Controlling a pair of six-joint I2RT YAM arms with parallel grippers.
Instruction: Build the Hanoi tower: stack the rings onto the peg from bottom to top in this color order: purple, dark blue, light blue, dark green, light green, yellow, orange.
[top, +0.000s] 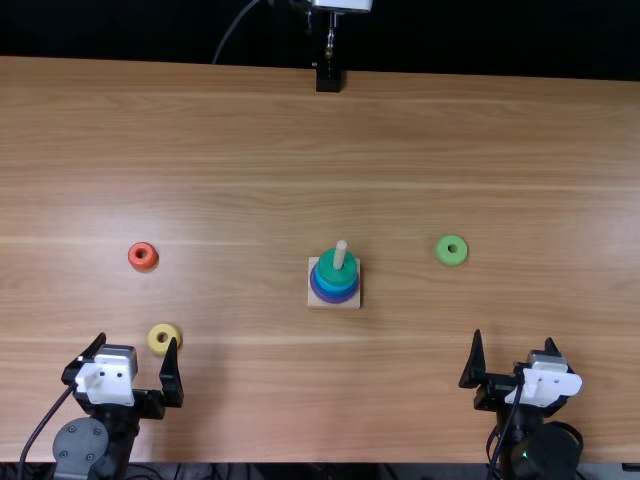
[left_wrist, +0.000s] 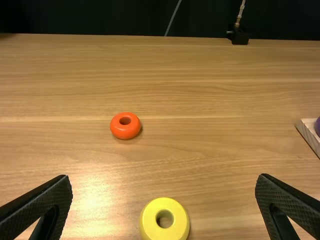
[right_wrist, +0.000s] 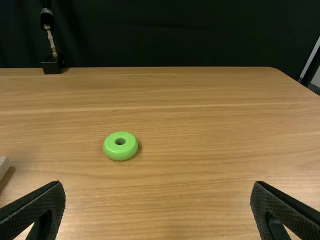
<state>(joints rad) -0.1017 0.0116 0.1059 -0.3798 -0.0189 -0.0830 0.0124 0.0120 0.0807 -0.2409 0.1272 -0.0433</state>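
Left gripper (top: 137, 340) gapes empty, lower left; orange ring (top: 148, 263), yellow ring (top: 155, 342) above. Ring stack (top: 335, 284) sits centre. Light green ring (top: 444, 253), right of centre, looks light, hard, slick: pinch outer sides. Right gripper (top: 514, 338) wide open, empty, lower right.

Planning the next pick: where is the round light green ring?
In the top view, the ring lies right of the square wooden peg base, beyond the right arm's black gripper.
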